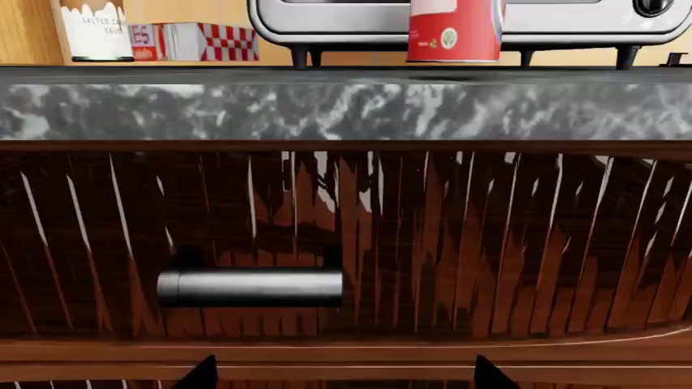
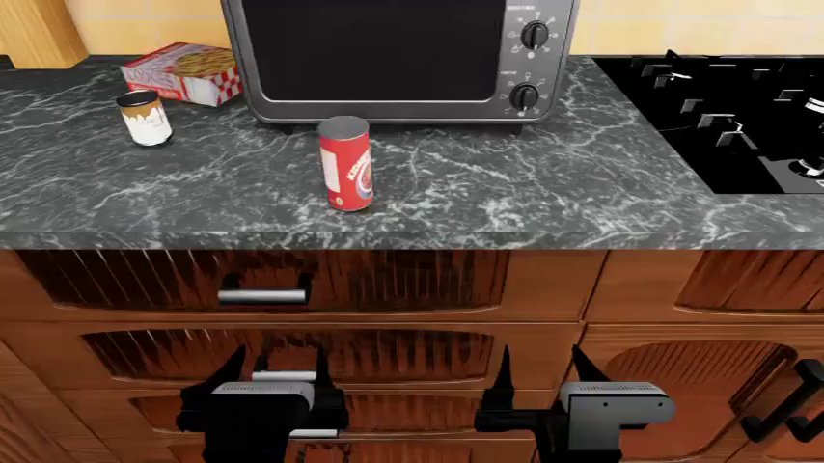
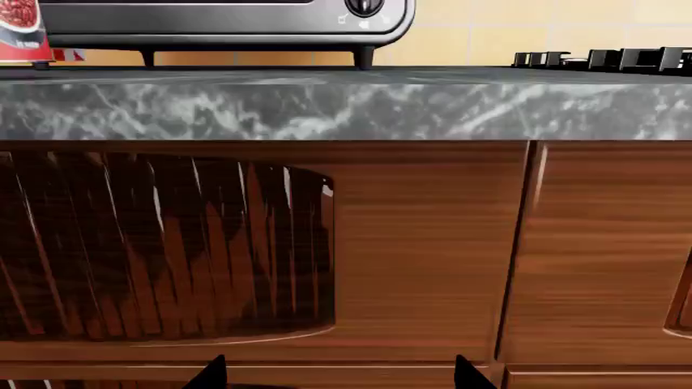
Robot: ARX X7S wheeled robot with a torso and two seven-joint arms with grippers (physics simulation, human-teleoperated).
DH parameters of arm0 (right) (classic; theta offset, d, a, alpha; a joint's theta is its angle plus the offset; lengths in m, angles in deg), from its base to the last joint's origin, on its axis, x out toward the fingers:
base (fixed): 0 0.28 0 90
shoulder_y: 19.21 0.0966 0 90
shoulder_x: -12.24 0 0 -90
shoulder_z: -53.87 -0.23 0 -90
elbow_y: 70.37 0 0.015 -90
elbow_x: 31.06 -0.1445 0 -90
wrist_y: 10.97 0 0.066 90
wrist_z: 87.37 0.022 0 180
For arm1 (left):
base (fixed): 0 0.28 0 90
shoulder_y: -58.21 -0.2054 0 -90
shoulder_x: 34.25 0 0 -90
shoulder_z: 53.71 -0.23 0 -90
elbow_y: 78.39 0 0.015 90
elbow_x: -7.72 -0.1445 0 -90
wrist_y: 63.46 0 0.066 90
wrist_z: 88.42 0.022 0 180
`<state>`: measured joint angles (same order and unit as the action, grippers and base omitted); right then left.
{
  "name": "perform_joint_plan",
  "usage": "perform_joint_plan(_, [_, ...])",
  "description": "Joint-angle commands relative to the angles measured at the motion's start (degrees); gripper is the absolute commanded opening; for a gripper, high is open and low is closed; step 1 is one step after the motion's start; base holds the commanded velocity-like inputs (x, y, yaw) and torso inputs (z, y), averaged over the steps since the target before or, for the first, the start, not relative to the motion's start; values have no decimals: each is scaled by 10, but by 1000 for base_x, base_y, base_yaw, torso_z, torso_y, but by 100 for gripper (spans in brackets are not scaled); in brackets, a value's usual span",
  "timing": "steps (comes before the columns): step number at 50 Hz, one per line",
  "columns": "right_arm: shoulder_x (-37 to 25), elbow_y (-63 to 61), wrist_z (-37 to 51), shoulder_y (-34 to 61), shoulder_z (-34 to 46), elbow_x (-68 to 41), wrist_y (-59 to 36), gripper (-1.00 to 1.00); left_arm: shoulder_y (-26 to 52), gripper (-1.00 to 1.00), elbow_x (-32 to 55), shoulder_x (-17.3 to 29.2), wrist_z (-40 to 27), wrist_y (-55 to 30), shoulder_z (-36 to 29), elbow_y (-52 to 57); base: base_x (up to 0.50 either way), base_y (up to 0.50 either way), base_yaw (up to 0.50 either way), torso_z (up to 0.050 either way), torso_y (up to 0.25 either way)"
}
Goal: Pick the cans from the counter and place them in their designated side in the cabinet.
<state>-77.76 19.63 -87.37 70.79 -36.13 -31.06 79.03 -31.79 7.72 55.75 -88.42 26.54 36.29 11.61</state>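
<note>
A tall red can [image 2: 345, 164] with a white label stands upright on the marble counter [image 2: 541, 183], in front of the oven. A short white can [image 2: 143, 118] with a brown band stands at the counter's far left. Both arms hang below the counter's front edge, facing the wooden drawer fronts. My left gripper [image 2: 277, 367] is open and holds nothing, and so is my right gripper [image 2: 545, 367]. The left wrist view shows the red can [image 1: 454, 31] and the white can [image 1: 96, 31] above the counter edge [image 1: 346, 109], with the left gripper [image 1: 343, 374] spread wide. The right gripper [image 3: 339, 374] is likewise spread. No open cabinet is in view.
A toaster oven [image 2: 399, 58] stands behind the red can. A red-and-white cookies box [image 2: 187, 72] lies beside the white can. A black stovetop [image 2: 734, 116] fills the counter's right side. Shut drawers sit below, one with a metal handle [image 2: 262, 295].
</note>
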Motion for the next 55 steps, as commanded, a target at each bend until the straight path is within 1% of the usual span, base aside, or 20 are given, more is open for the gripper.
perform_joint_plan(1, [-9, -3, 11, 0, 12, -8, -4, 100, -3, 100, 8, 9, -11, -4, -11, 8, 0, 0, 0, 0, 0])
perform_joint_plan(4, [-17, -24, 19, -1, 22, -10, -23, 100, -9, 100, 2, 17, -23, -4, -24, 30, 0, 0, 0, 0, 0])
perform_joint_plan(9, [-31, -78, 28, -3, 29, -9, -66, 100, -14, 100, 18, 29, -20, -32, -34, 95, 0, 0, 0, 0, 0])
perform_joint_plan(13, [-43, -120, 30, -3, 36, -5, -105, 100, -20, 100, -10, 44, -32, -54, -46, 165, 0, 0, 0, 20, 12])
perform_joint_plan(17, [-64, -192, -3, -1, 33, -43, -153, 100, -8, 100, -16, 59, -23, -161, -51, 287, 0, 0, 0, 50, 44])
perform_joint_plan(20, [-83, -252, -17, 9, 25, -66, -208, 100, 20, 100, -19, 70, -13, -239, -54, 359, 0, 0, 0, 50, 40])
perform_joint_plan(26, [-116, -353, -32, 43, 10, -102, -320, 100, 87, 100, -8, 84, 3, -354, -44, 436, 0, 0, 0, 50, 30])
perform_joint_plan(30, [-130, -396, -43, 65, -4, -131, -362, 100, 136, 100, 5, 91, 11, -422, -26, 473, 0, 0, 0, 50, 26])
perform_joint_plan(32, [-138, -406, -53, 76, -9, -141, -368, 100, 166, 100, 16, 93, 17, -462, -12, 491, 0, 0, 0, 50, 26])
perform_joint_plan(36, [-153, -431, -63, 104, -19, -163, -398, 100, 223, 100, 32, 103, 29, -518, 12, 503, 5, 0, 0, 50, 24])
perform_joint_plan(44, [-177, -508, -57, 168, -44, -206, -497, 100, 295, 100, 49, 123, 44, -593, 35, 527, 357, -188, 0, 50, 25])
perform_joint_plan(49, [-186, -526, -62, 188, -57, -226, -520, 100, 326, 100, 57, 131, 49, -625, 46, 540, 394, -141, 40, 50, 24])
perform_joint_plan(55, [-199, -542, -66, 207, -83, -251, -553, 100, 363, 100, 64, 140, 52, -669, 52, 559, 228, 3, 479, 50, 27])
